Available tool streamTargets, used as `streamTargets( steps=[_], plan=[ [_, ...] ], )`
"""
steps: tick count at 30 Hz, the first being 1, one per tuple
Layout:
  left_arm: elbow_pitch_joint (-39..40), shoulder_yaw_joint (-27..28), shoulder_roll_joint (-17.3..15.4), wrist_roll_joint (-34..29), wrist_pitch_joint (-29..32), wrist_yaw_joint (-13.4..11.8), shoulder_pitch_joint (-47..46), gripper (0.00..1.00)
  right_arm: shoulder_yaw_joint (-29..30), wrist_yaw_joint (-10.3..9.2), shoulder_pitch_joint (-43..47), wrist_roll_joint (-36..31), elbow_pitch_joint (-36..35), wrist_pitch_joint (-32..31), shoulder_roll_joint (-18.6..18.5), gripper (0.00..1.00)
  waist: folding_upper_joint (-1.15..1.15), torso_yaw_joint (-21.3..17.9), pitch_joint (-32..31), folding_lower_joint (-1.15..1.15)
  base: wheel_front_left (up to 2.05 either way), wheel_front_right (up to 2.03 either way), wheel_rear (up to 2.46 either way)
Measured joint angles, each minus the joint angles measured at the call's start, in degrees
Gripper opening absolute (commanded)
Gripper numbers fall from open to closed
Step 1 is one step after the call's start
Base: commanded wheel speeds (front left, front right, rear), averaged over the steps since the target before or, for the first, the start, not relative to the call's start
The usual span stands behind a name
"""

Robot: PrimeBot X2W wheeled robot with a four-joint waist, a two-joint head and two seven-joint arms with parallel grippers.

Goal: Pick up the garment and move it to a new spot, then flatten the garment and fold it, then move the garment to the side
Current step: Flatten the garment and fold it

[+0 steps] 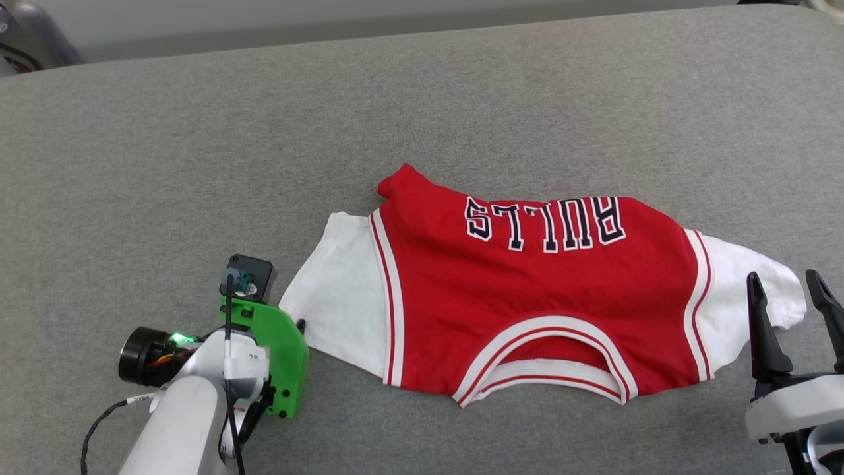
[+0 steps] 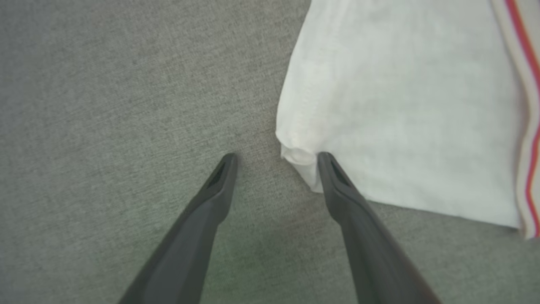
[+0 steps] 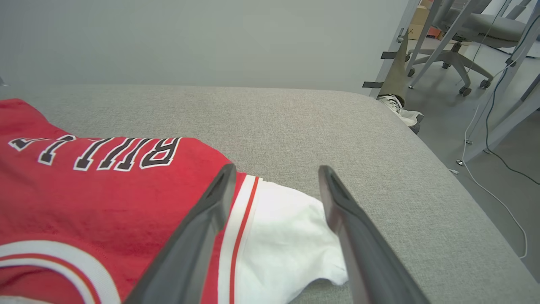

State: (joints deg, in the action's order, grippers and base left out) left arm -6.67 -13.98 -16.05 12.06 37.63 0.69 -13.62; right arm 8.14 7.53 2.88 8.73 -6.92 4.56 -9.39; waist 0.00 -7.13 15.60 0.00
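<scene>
Head view: the garment [image 1: 527,310] lies spread on the grey worktop [image 1: 422,99], its collar toward the near edge and its lettering toward the far side. The left hand [image 2: 276,157] is open at the near corner of the white left sleeve [image 1: 336,290], one fingertip over the hem. The right hand [image 1: 788,290] is open too, its fingers in the air short of the right sleeve [image 1: 745,297], gripping nothing.
</scene>
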Motion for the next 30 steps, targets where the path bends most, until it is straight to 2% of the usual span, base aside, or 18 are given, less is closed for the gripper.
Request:
streamTargets(
  steps=[4,5,11,16,21,28,29,30],
  plan=[
    [-1.23,-0.49,-0.02,0.18,0.46,0.37,-0.54,1.0,0.18,0.0,-0.09,-0.04,0.11,0.13,0.0,1.0,0.0,-0.55,0.7,0.0,0.0,0.0,0.0],
    [-1.67,-0.66,0.02,0.86,1.33,0.87,-0.92,0.0,0.16,0.0,-0.09,-0.11,0.19,0.22,0.01,1.0,0.0,-0.63,0.7,0.0,0.0,0.0,0.0],
    [-2.14,-0.33,1.77,3.38,1.65,0.94,-0.73,0.0,0.91,0.0,-0.08,-0.54,0.68,-0.16,-0.11,1.0,0.0,-0.05,-0.15,0.0,0.0,0.0,0.0],
    [-0.29,1.42,2.21,4.74,-0.58,-1.05,1.87,0.0,1.09,0.0,-0.01,-0.63,1.1,-2.0,-0.98,1.0,0.0,1.17,-1.67,0.0,0.0,0.0,0.0],
    [2.57,3.02,1.9,5.19,-1.29,-2.61,5.04,0.0,0.54,0.0,0.72,-0.41,1.99,-6.71,-2.48,1.0,0.0,3.07,-3.22,0.0,0.0,0.0,0.0],
    [11.43,6.33,0.52,7.57,-1.13,-4.49,8.89,0.0,-0.67,0.0,2.35,0.42,2.25,-15.5,-4.82,1.0,0.0,6.14,-5.23,0.0,0.0,0.0,0.0],
    [12.99,6.65,0.36,7.97,-0.73,-4.55,9.67,0.0,-0.73,0.0,2.54,0.62,2.29,-17.45,-5.28,1.0,0.0,6.57,-5.49,0.0,0.0,0.0,0.0],
    [17.18,7.27,0.05,9.15,0.29,-4.7,11.82,0.0,-1.02,0.0,2.97,1.04,2.21,-23.66,-6.94,1.0,0.0,7.59,-6.1,0.0,0.0,0.0,0.0]
  ],
)
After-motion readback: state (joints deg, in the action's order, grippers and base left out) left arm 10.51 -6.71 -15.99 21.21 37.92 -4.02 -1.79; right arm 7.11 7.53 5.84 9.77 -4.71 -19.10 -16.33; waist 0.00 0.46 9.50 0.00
